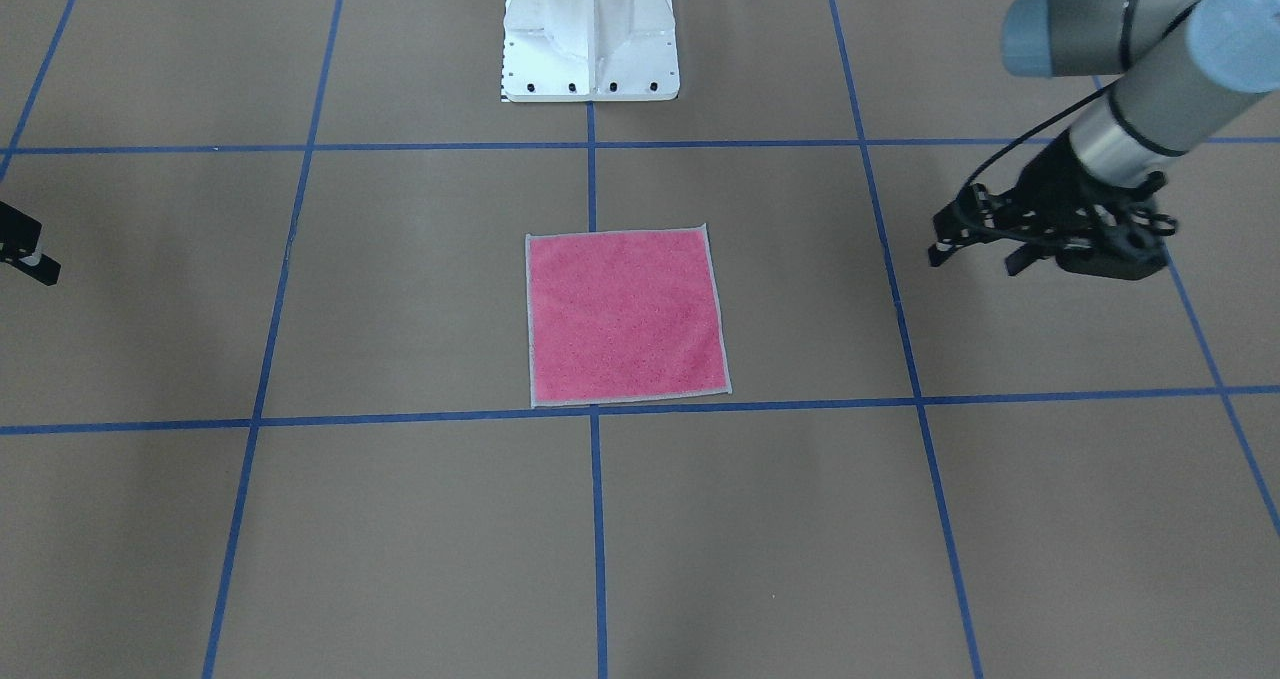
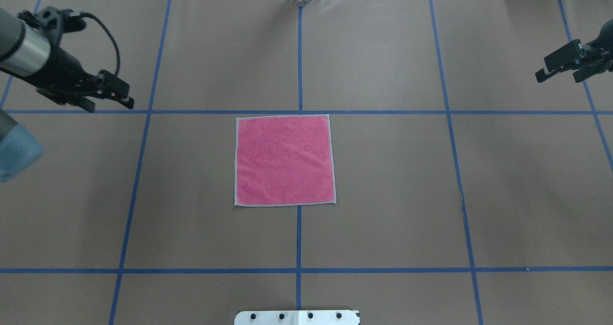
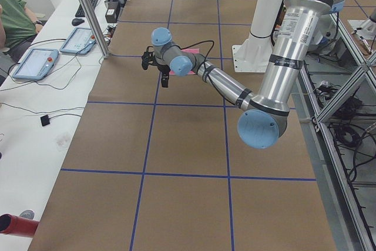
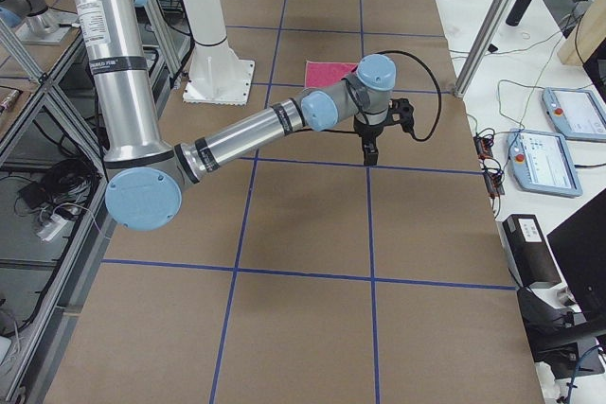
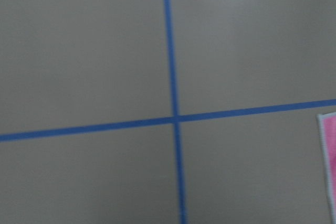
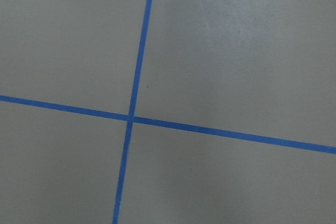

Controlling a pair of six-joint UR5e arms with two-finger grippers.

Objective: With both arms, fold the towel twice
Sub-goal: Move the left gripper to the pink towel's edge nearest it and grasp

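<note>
The towel (image 1: 625,314) lies flat and unfolded, pink face up with its pale border all around, at the middle of the table; it also shows in the overhead view (image 2: 284,160). Its edge shows at the right of the left wrist view (image 5: 331,156). My left gripper (image 2: 110,104) is open and empty, hovering well to the towel's far left; it also shows in the front view (image 1: 975,259). My right gripper (image 2: 557,77) is open and empty, far off to the towel's right, and only its tip shows in the front view (image 1: 30,259).
The white bolted pedestal (image 1: 590,49) stands at the robot's side of the table. Blue tape lines (image 2: 299,112) grid the brown table cover. A side desk with tablets (image 3: 35,63) and a metal post (image 3: 88,13) runs along the far edge.
</note>
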